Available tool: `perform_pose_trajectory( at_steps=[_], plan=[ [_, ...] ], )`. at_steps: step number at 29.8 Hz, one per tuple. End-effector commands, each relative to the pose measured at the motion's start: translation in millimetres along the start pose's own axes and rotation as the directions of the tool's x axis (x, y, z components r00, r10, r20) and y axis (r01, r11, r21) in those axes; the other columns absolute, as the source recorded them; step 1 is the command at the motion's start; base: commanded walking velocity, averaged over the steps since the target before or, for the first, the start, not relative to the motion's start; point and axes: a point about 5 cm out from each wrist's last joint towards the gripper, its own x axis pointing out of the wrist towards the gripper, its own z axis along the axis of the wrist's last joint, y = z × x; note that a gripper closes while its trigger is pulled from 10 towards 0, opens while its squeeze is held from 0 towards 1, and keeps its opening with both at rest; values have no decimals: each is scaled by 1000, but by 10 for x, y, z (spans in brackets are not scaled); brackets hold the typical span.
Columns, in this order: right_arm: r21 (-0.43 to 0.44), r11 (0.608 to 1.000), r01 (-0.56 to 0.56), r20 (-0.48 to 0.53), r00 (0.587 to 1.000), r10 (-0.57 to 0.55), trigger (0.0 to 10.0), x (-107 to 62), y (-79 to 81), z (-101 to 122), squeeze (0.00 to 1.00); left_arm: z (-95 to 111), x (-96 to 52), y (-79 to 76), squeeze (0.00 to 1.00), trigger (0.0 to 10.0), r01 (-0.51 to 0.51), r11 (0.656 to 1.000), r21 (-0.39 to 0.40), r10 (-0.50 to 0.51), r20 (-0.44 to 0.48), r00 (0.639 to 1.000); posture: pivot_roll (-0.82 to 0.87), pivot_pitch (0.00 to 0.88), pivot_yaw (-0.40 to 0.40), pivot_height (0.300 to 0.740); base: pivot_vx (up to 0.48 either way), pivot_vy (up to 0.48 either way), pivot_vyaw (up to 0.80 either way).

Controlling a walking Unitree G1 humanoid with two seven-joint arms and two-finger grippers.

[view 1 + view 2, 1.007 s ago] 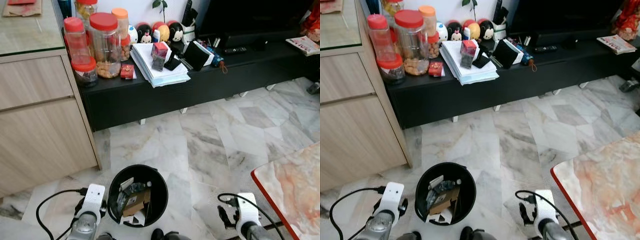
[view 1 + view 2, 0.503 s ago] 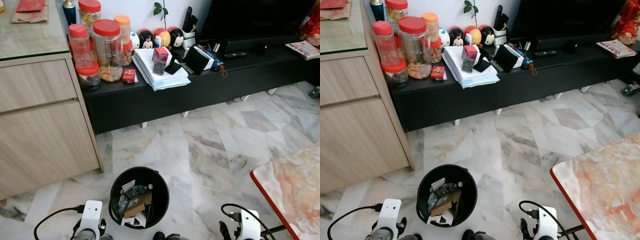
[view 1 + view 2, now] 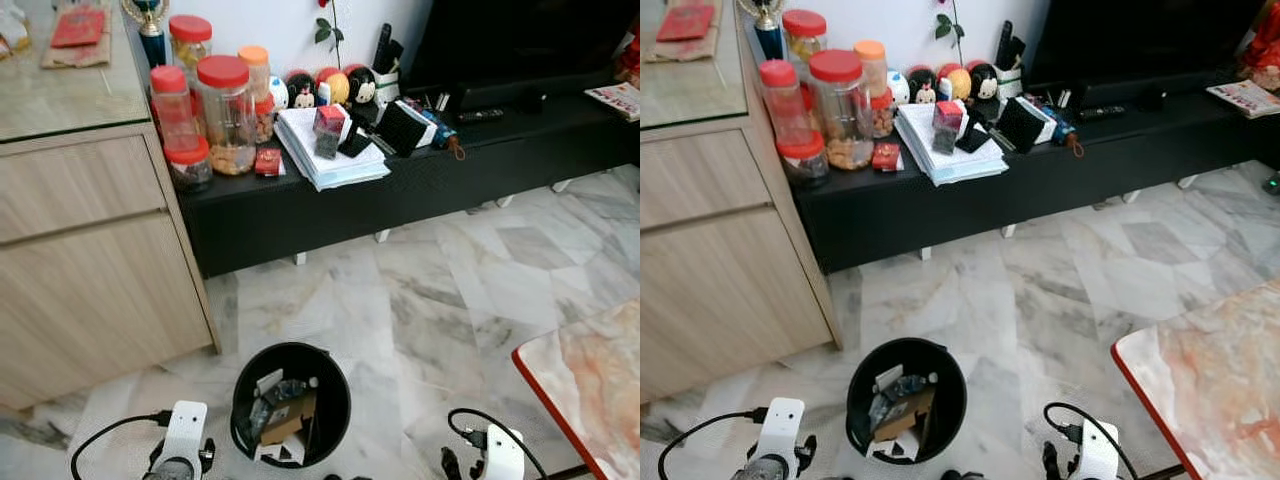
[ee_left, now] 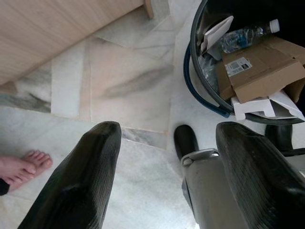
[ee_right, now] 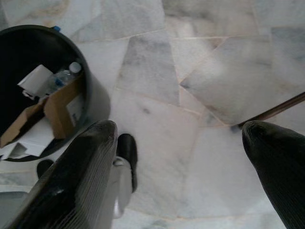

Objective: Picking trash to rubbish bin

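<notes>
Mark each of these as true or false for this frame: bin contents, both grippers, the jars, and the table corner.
1. The black rubbish bin is empty. False: it holds a cardboard box, a plastic bottle and white paper.
2. The left gripper is open and holds nothing. True.
3. The right gripper is shut on a bottle. False: it is open over bare marble floor.
4. Red-lidded jars stand on the black TV console. True.
5. A red-edged marble table is at the robot's left. False: at its right.
</notes>
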Motion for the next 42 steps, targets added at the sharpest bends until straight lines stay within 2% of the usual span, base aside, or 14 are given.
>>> perform_pose_trajectory(
  at_steps=[1, 6, 18, 42],
  plan=[
    [22, 999, 28, -9, 1000, -28, 10000, -18, -44, -49, 0, -61, -13, -21, 0, 10000, 17, 1000, 10, -17, -27, 999, 109, 77, -107, 740, 0, 0, 0],
    [46, 999, 18, -21, 1000, -17, 10000, -10, 26, -82, 0, -36, -5, 14, 0, 10000, 11, 1000, 7, -11, -19, 1000, 116, 59, -98, 740, -152, 0, 0],
    [55, 998, 18, -15, 1000, -17, 10000, 2, 43, -52, 0, -23, 0, 22, 0, 10000, 19, 1000, 13, -19, -21, 1000, 126, 36, -89, 740, -308, 0, 0],
    [67, 997, 29, 4, 1000, -29, 10000, 5, 13, -11, 0, -36, -2, -20, 0, 10000, 27, 1000, 2, -26, -29, 999, 111, 73, -103, 740, -331, 0, 0]
  ],
)
